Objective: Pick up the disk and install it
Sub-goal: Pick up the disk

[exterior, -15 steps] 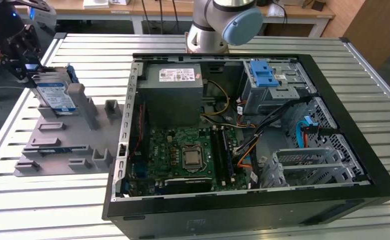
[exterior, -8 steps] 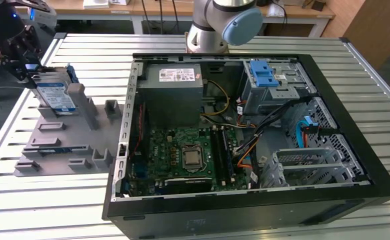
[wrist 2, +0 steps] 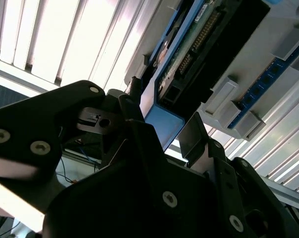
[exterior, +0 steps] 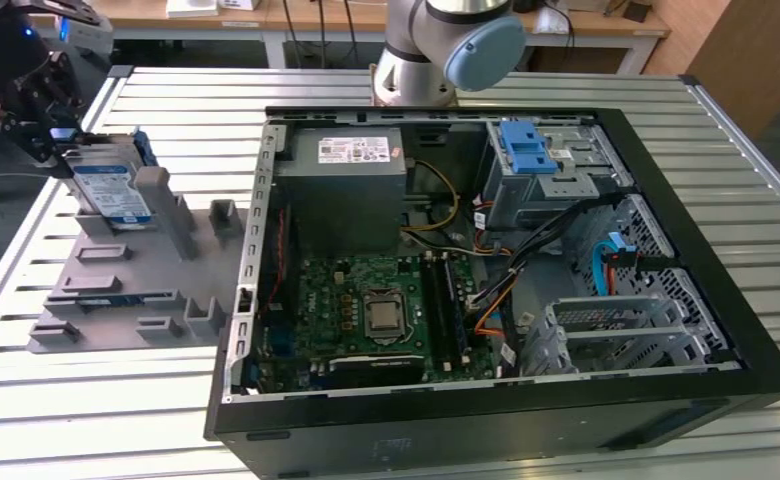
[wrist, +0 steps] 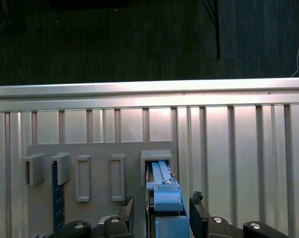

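Exterior view's left side has the gripper (exterior: 57,150) at the upper end of the disk (exterior: 113,192), which stands on edge in a slot of the grey holder (exterior: 123,300). The holder lies on the slatted table (exterior: 97,420), just beside the open computer case (exterior: 764,340). In the first wrist view the jaws stand open astride the disk (wrist: 164,191): one finger (wrist: 195,210) sits close against its blue side, the other (wrist: 128,210) is parted from it by a dark gap, so nothing is clamped.
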`<state>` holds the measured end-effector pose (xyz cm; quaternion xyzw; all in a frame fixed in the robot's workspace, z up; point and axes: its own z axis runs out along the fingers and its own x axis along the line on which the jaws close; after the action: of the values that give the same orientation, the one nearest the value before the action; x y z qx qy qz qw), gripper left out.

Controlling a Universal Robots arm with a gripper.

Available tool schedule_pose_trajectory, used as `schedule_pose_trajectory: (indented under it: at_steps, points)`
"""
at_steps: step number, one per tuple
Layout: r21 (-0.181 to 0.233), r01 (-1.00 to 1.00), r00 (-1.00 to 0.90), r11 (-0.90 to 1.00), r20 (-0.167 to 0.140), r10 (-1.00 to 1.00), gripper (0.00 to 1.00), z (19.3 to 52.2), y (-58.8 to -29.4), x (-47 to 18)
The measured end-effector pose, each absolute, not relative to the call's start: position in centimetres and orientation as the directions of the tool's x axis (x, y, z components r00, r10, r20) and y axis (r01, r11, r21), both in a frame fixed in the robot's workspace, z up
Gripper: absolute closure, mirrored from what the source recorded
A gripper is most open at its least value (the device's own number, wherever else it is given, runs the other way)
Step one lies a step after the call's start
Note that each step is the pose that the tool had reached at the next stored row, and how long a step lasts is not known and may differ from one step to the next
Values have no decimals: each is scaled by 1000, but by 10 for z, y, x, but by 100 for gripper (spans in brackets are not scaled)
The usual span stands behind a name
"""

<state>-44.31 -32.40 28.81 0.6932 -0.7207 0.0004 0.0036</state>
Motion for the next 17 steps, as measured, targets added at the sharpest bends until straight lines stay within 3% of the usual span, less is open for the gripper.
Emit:
schedule_pose_trajectory:
  at_steps: [10, 11, 16, 17]
  points:
    - [4, -999, -39, 39, 6, -999, 45, 288, -324, -443]
    - [4, -999, -39, 39, 6, -999, 53, 288, -324, -443]
    - [4, -999, -39, 39, 6, -999, 54, 288, -324, -443]
    - [4, -999, -39, 39, 6, -999, 61, 288, -324, -443]
